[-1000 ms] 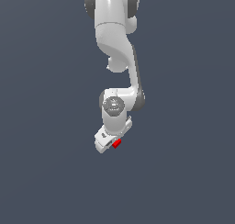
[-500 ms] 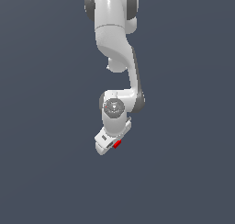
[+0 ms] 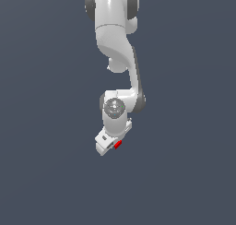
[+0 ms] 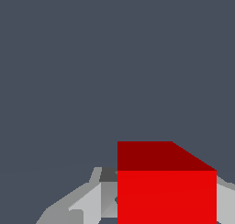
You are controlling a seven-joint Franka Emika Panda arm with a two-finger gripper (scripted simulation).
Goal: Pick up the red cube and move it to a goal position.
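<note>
Plain slate-grey backdrop, no counter edge or goal marker visible. Hand [image 3: 109,145] around the red cube [image 3: 118,144], which sits between the fingers [image 4: 87,202]; whether it is gripped or lifted cannot be told. Judged step: grasp phase. Next move needs the fingers closed on the cube and the cube lifted. Arm hangs from above, elbow bent, wrist tilted.

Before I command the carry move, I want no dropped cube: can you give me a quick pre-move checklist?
1. Red cube sits at the gripper: ok.
2. Fingers flank the cube in the wrist view: ok.
3. Grip firmness or contact: cannot tell.
4. No other object showing near the arm: ok.
5. Goal position marked in either view: not ok, none visible.
6. Cube lifted off a surface: cannot tell.
</note>
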